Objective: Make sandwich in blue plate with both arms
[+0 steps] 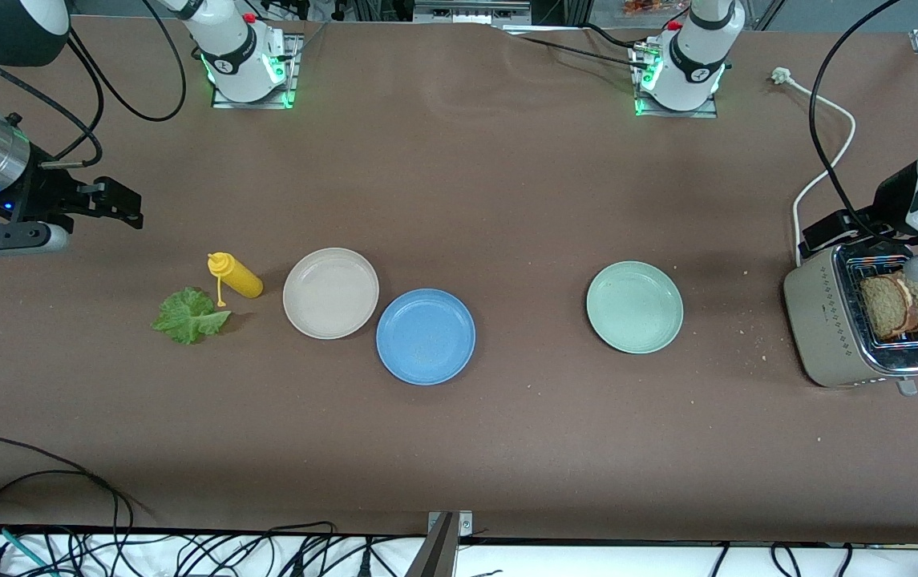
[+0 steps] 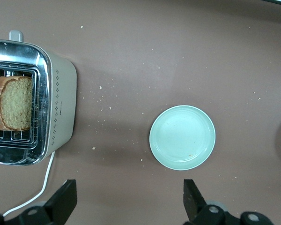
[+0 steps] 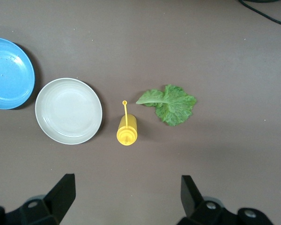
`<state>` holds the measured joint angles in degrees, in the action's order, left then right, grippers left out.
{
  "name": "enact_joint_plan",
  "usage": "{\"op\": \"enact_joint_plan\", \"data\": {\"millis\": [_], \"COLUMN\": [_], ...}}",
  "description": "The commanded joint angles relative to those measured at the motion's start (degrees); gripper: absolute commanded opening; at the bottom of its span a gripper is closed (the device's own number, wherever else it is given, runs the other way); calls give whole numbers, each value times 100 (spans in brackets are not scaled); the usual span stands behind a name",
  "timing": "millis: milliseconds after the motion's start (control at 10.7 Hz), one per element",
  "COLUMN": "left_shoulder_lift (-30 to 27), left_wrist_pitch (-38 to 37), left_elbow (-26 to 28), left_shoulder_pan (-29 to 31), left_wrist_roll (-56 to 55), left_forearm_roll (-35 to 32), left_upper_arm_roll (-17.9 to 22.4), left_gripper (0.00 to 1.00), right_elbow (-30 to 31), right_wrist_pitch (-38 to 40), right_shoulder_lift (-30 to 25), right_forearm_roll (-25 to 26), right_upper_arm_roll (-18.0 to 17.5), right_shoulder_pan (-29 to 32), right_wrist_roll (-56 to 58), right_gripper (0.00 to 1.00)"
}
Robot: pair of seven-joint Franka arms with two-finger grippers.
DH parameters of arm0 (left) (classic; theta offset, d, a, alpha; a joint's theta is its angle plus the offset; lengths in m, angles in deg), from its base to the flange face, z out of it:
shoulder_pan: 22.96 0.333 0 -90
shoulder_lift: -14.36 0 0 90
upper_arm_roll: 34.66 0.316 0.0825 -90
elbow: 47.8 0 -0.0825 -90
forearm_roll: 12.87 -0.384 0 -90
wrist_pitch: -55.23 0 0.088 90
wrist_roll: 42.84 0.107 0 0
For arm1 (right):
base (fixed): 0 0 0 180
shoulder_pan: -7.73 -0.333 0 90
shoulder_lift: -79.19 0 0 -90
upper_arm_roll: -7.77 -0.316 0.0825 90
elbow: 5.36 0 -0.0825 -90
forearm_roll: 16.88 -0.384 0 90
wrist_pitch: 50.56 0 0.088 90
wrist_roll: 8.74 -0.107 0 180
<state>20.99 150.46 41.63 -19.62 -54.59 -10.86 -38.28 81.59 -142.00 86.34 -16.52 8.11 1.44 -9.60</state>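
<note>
The blue plate lies empty near the table's middle; it also shows in the right wrist view. Two brown toast slices stand in the toaster at the left arm's end; the left wrist view shows the slices too. A green lettuce leaf lies flat at the right arm's end and shows in the right wrist view. My left gripper is open and empty, up over the table beside the toaster. My right gripper is open and empty, up over the table near the lettuce.
A beige plate sits just beside the blue plate. A yellow squeeze bottle lies between the beige plate and the lettuce. A mint-green plate sits between the blue plate and the toaster. The toaster's white cord runs to a plug lying on the table.
</note>
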Motion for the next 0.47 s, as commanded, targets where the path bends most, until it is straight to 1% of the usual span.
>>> {"op": "enact_joint_plan", "data": {"millis": [0,374], "left_shoulder_lift": [-4,-4], "left_wrist_pitch": [-40,-49], "left_elbow": [-93,-93], "left_shoulder_pan": [-9,-17], "left_wrist_roll": [15,15], "left_forearm_roll": [124,124], "left_upper_arm_roll": [11,11], "left_gripper": [100,100], "right_elbow": [103,190], "right_wrist_pitch": [65,57], "right_shoulder_lift": [-83,-144], "right_forearm_roll": [-10,-19], "right_upper_arm_roll": [11,11], "right_shoulder_pan": [-4,-4], "right_wrist_roll": [-81,-81], "right_gripper": [100,100]}}
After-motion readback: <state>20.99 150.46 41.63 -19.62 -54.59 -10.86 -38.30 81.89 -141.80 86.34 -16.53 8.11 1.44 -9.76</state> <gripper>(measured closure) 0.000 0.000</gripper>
